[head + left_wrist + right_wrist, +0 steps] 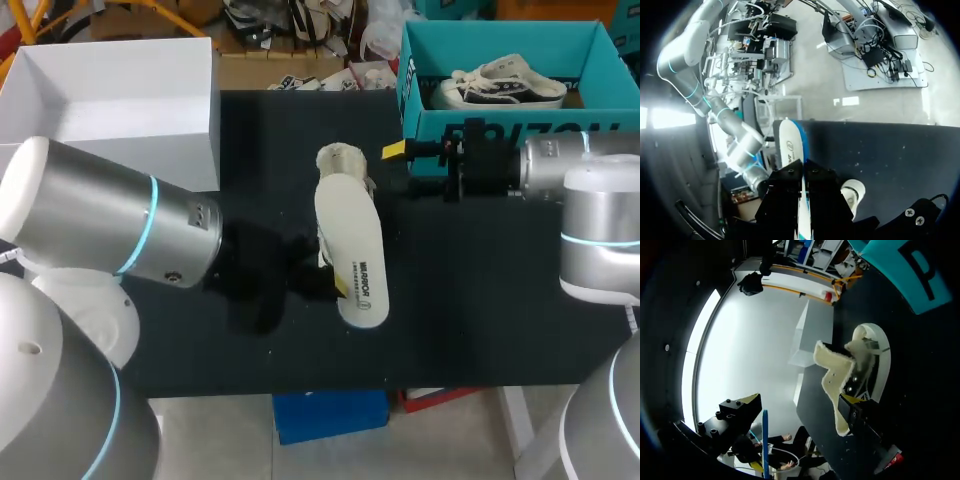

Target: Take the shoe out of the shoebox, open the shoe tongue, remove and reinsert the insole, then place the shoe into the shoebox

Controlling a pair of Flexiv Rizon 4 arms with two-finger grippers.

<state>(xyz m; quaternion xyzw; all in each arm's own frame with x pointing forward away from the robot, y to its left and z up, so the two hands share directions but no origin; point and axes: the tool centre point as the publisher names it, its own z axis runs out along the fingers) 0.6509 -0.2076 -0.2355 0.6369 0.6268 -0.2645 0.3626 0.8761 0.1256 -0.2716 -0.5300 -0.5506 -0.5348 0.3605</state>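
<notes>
Yellow-tipped fingers of the left gripper [803, 168] are pinched together on the thin white insole [352, 235]. The insole stretches lengthwise over the cream shoe [342, 160] in the middle of the frame, on the black table [480, 300]. Only the shoe's fleecy heel end and bits of its sides show past the insole. Up and to the right, the right gripper [400, 168] has its fingers spread apart, just beside the teal shoebox [500, 125], which holds a second shoe [500, 85]. A white box [120, 100] sits at the upper left.
</notes>
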